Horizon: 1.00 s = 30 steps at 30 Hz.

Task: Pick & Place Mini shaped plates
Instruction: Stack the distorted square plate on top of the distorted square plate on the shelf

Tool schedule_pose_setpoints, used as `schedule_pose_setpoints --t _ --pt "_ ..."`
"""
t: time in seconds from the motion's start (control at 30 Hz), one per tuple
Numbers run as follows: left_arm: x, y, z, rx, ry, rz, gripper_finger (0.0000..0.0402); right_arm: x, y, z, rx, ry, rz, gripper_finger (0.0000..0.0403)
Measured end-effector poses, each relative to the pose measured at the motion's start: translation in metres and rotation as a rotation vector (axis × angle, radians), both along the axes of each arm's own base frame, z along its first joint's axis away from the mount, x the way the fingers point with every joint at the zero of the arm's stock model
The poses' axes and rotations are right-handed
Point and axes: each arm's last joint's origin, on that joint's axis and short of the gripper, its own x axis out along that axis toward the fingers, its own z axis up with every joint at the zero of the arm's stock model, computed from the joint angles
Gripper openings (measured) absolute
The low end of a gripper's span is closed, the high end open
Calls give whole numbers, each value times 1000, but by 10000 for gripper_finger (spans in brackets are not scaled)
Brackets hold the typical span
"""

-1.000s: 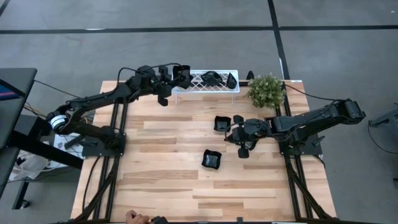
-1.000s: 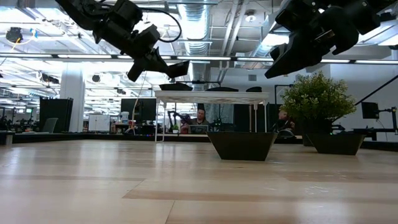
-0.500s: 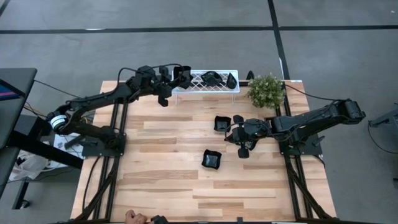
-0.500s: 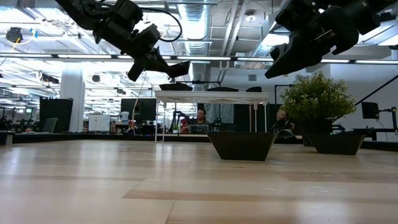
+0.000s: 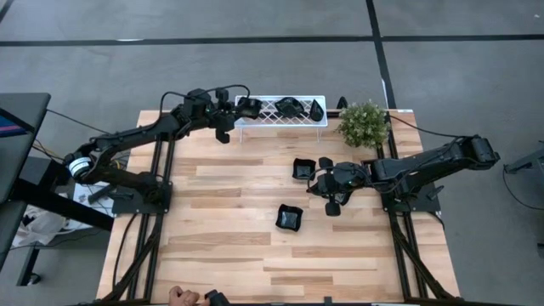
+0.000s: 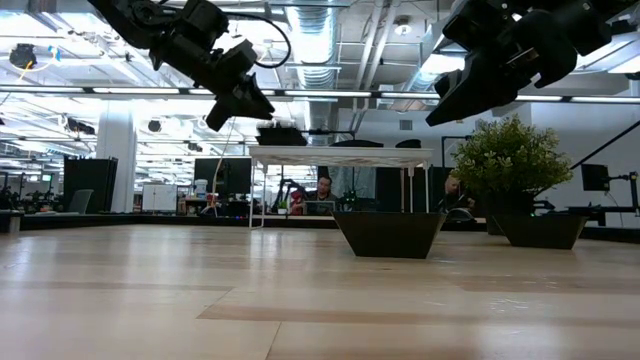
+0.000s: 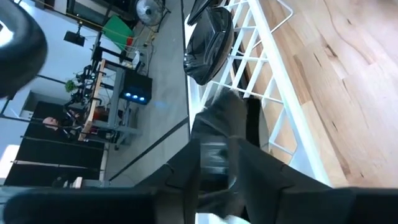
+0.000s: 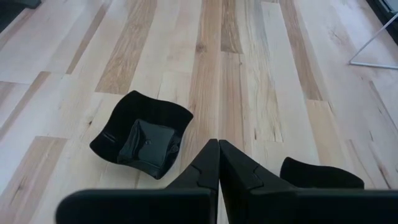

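Wooden planks make up the table (image 5: 238, 195), and the white rack (image 5: 280, 112) stands at its 12 o'clock edge, with the plant (image 5: 364, 123) at about 1 o'clock. One second ago a black plate was carried tilted in the left gripper (image 5: 231, 106) above the 9 o'clock end of the rack; now that plate (image 5: 248, 106) is seen lying on the rack at this end, and in the low view it sits flat on top (image 6: 281, 135), apart from the fingers. The left fingers have been parted and nothing is grasped by them; the gripper is kept just beside the rack's end. In the left wrist view another plate (image 7: 210, 40) is seen farther along the rack. From this it can be judged that one placing is completed and the left arm is free for the next plate. The right gripper (image 5: 330, 189) has not moved; it hangs over the table near 3 o'clock, its fingers are pressed together and hold nothing. Three plates are not yet collected: one (image 5: 303, 168) just at its 10 o'clock, a small one (image 5: 325, 163) beside it, and one (image 5: 289, 217) near the centre of the table. These are probably to be fetched next.
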Motion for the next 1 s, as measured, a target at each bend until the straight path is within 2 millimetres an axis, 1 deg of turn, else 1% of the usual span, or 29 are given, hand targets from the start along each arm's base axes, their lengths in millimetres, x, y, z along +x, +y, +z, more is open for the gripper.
schedule_pose_setpoints --t 0.13,0.33,0.43,0.53,0.6,0.67,0.87,1.0 --pt "0 0 1 4 -5 1 108 0 0 0 0 0 0 0" --pt "1 0 1 14 -3 22 111 0 0 0 0 0 0 0" --pt "3 -4 2 -38 -40 89 109 0 0 0 1 0 -1 0" --pt "10 -16 4 -95 -89 199 106 0 0 0 2 1 -1 0" --pt "16 -29 1 -135 -80 240 103 0 0 0 2 1 1 0" --pt "22 -46 -3 -182 -52 214 101 0 0 0 3 1 0 0" --pt "41 -115 -12 -318 -25 66 99 0 0 0 75 2 -46 0" --pt "44 -165 -20 -414 11 -99 99 0 0 0 114 5 -73 0"
